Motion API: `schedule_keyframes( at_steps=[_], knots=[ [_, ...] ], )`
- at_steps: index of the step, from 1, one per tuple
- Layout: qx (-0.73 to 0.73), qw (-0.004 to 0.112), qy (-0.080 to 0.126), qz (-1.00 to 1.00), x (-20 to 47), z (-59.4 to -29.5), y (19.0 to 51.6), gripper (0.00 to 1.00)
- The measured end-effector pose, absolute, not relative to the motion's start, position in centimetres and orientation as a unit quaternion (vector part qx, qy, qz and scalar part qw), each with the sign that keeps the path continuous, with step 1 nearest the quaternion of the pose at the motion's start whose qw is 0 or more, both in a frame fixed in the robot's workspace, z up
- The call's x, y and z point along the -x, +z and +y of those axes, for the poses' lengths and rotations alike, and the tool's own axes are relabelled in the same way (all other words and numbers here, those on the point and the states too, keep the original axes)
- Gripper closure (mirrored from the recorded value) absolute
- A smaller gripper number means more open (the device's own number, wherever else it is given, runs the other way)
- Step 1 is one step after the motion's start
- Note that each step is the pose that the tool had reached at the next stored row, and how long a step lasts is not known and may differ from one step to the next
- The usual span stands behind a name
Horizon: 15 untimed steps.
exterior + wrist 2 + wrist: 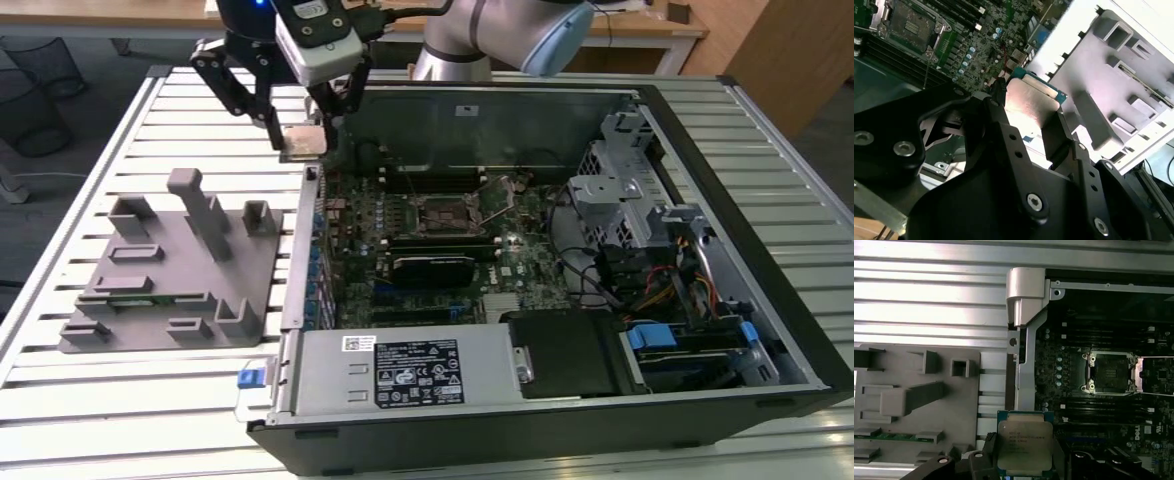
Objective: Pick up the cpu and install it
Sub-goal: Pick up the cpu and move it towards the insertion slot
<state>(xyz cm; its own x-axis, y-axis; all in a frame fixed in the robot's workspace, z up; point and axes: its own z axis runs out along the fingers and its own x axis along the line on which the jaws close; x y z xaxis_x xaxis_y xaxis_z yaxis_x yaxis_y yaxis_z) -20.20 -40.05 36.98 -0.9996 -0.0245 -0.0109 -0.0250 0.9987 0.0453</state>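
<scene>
The gripper [303, 134] has its jaws clamped on the cpu [304, 146], one finger [997, 100] on each of two opposite edges, so the chip sits squarely between them. The cpu is held in the air, clear of every surface. Its pale metal top faces up towards the wrist and its green edge shows around the lid in the first wrist view. It is not quite square, so one axis is slightly longer. It lies flat and roughly level, with its edges in line with the side wall of the computer case [534, 115].

Beneath the jaws is that side wall. To one side of them, well apart, the open processor socket [1111, 372] lies on the motherboard. To the other side the grey fixture [914, 400] rests on the slatted table [174, 100].
</scene>
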Motion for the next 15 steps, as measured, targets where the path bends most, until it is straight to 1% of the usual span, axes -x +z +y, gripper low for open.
schedule_keyframes(
  at_steps=[5, 15],
  knots=[
    [0.012, 0.005, 0.023, 1.000, 19.4, -39.9, 36.9, 0.47],
    [0.012, 0.005, 0.023, 1.000, 17.7, -38.5, 36.8, 0.47]
  ],
)
